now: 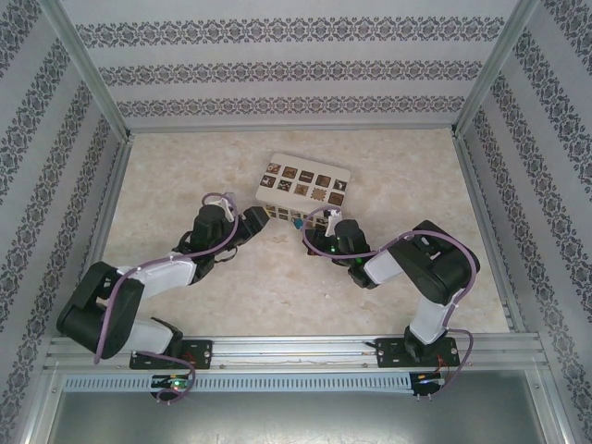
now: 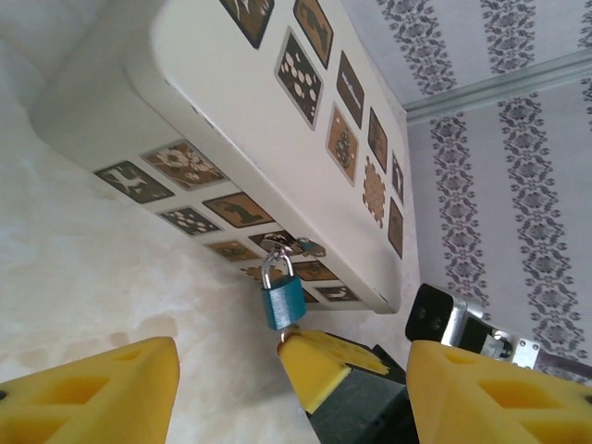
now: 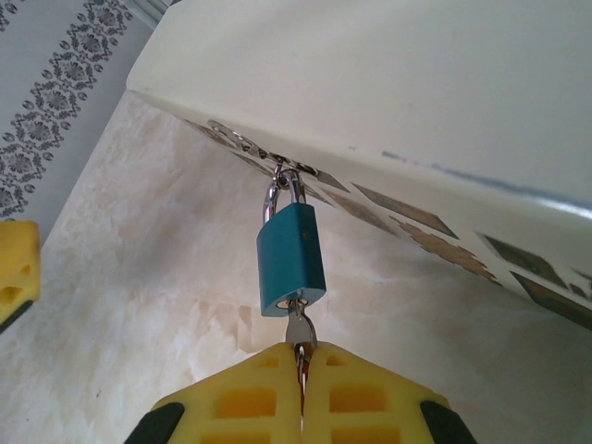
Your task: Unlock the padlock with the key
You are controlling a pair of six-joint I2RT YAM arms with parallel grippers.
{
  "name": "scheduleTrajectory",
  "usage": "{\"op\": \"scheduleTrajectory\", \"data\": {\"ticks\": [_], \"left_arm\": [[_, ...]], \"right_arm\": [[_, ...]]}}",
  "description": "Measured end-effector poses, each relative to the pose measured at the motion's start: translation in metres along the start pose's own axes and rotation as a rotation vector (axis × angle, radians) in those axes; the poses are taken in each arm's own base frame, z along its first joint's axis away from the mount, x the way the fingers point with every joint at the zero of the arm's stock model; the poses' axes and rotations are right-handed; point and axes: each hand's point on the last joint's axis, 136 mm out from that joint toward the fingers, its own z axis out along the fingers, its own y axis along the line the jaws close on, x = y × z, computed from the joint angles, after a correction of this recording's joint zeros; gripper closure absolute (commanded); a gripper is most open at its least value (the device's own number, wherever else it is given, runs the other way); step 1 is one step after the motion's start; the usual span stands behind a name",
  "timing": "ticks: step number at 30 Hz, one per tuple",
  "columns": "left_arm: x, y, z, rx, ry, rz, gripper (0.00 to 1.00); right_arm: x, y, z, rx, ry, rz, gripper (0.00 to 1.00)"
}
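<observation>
A small blue-bodied padlock [image 3: 291,262] with a silvery metal shackle hangs from a clasp on the near side wall of a cream box with dark square tiles [image 3: 416,83]. The box stands about mid-table on the pale marbled table [image 1: 185,171], nearer the far edge. The tiles carry pale figures, with no legible writing. The padlock's long axis runs away from the box wall: shackle end at the box, keyhole end towards the right gripper [image 3: 298,379]. A silvery key [image 3: 298,331] sits in the keyhole, its head hidden between the right gripper's yellow pads, which are pressed together on it. The left gripper [image 1: 252,220] is beside the box's near left corner, yellow fingers [image 2: 88,393] spread wide, clear of the padlock.
</observation>
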Motion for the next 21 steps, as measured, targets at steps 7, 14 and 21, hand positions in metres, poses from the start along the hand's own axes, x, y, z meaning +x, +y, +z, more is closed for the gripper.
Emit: {"op": "scheduleTrajectory", "data": {"ticks": [7, 14, 21], "left_arm": [[0.013, 0.006, 0.015, 0.036, 0.068, -0.074, 0.41], [0.018, 0.007, 0.031, 0.068, 0.112, -0.131, 0.44], [0.023, 0.009, 0.048, 0.091, 0.151, -0.168, 0.46]], "right_arm": [[-0.002, 0.003, -0.001, -0.007, -0.002, 0.062, 1.00], [-0.002, 0.005, -0.002, -0.012, 0.001, 0.109, 1.00], [0.000, 0.007, -0.001, -0.015, 0.005, 0.131, 1.00]]}}
